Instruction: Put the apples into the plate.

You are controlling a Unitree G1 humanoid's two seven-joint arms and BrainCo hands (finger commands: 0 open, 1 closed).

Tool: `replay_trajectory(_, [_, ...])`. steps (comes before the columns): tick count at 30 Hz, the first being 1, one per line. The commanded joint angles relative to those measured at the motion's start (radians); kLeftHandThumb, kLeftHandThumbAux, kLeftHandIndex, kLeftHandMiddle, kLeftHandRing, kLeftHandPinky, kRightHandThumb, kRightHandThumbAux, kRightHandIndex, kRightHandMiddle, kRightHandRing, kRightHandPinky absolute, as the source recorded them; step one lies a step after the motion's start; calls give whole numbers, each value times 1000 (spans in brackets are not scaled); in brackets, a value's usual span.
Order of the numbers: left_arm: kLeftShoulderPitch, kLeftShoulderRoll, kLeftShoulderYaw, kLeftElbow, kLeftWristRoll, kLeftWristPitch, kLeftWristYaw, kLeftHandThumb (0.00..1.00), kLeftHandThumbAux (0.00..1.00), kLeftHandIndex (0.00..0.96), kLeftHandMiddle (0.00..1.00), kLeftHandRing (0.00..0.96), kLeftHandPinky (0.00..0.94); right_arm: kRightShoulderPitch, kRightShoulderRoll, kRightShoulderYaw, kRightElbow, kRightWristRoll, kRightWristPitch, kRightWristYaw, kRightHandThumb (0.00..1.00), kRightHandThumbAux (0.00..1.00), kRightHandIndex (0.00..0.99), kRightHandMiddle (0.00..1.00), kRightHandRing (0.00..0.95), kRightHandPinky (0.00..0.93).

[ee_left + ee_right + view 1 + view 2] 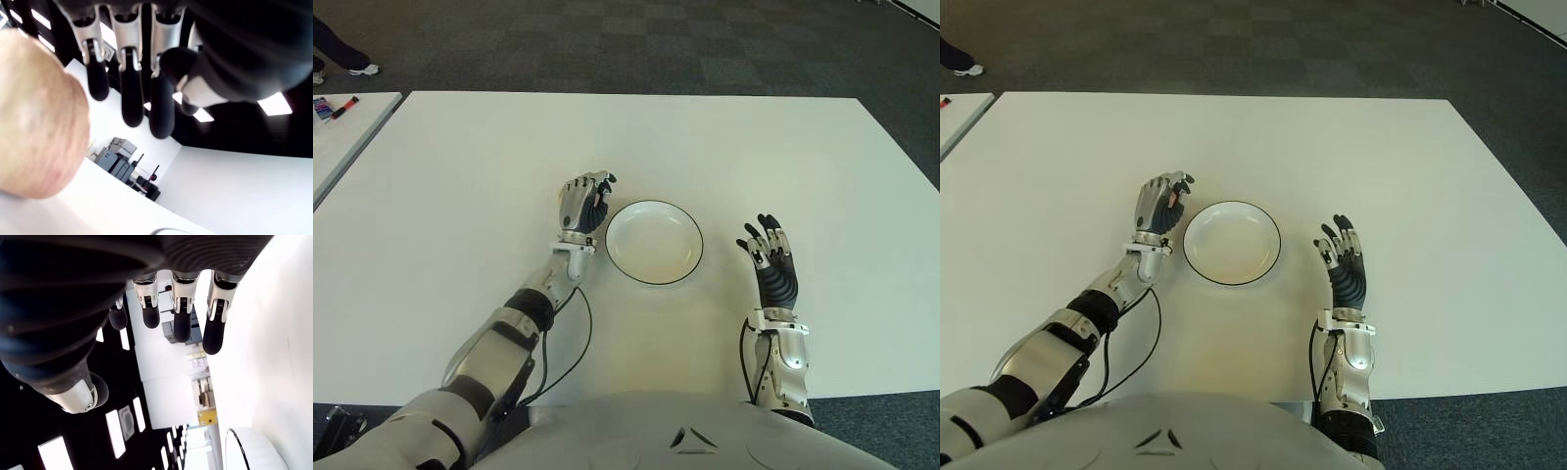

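Note:
A white plate (677,268) with a dark rim lies empty in the middle of the white table (460,176). My left hand (585,202) shows just left of the plate, back upward, fingers curled over an apple. Only a reddish sliver of the apple (603,199) shows between the fingers in the eye views. In the left wrist view the pale red-yellow apple (36,117) bulks close against the palm, beside the dark fingertips (131,105). My right hand (767,250) stands right of the plate, fingers spread and holding nothing; the right wrist view shows the plate's rim (234,445) beyond it.
A second white table (342,137) at the far left carries small items (335,106). A person's shoe (362,70) stands on the dark carpet at the top left. A black cable (570,343) loops beside my left forearm.

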Motion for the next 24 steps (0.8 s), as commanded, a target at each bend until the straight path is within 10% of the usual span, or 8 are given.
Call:
replay_trajectory(1, [27,8,0,-50,24,-1,42,854,668,399,534,866,835,2,2,0,11,-14,9,-11,408,626,83,79,125,254])
replay_trajectory(24, [84,21,11,-225,80,52,96,854,668,397,533,863,839,10,5,15,-4,-32,32,-33,413,621,87,62,114,251])
